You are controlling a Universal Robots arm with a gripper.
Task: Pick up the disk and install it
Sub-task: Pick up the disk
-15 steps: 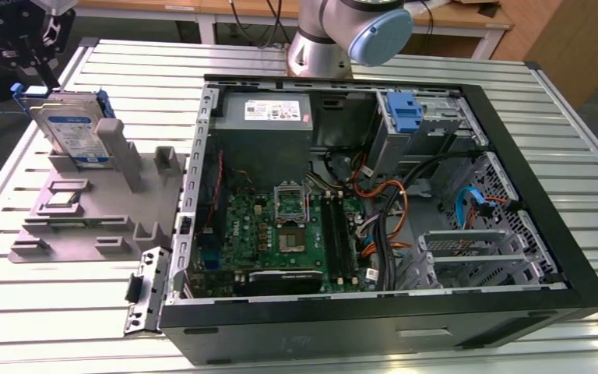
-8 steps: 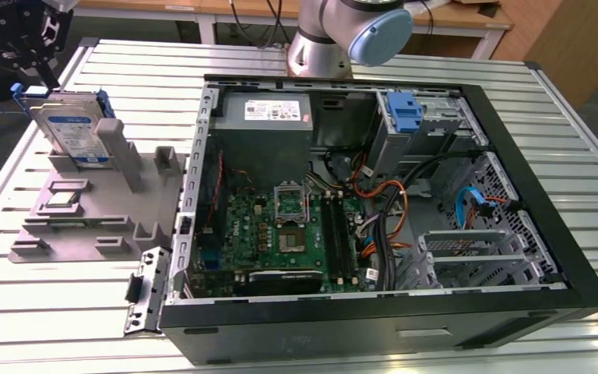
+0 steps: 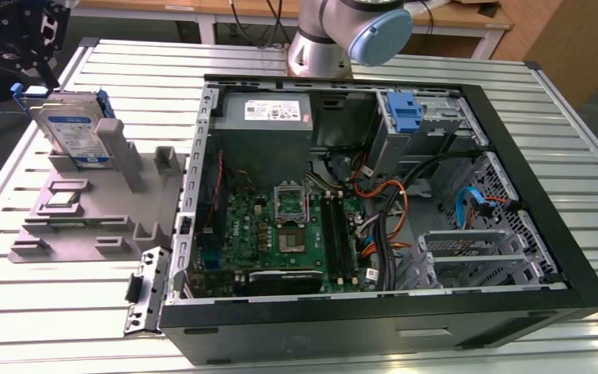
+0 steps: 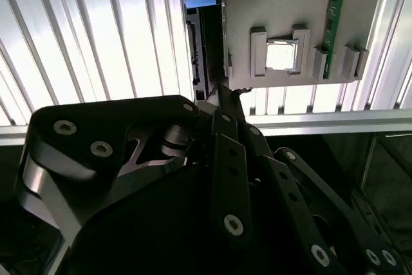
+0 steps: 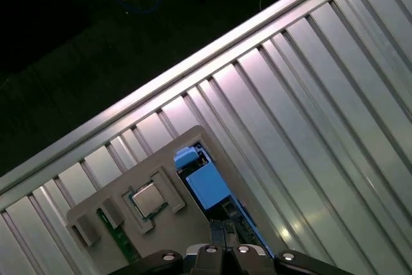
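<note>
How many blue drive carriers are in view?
2: one round the disk on the grey stand; one bracket inside the computer case. Others may be hidden.

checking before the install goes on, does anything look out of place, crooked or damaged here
Nothing stands out. The disk stands on edge in the grey fixture at the exterior view's left, the gripper close over its top end. Cables lie loose inside the open computer case, but nothing looks spilled or broken.

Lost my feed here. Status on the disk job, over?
Gripper at top edge of disk. Disk upright in grey stand, outside the open computer case. Blue bracket standing in the case's bay.
</note>
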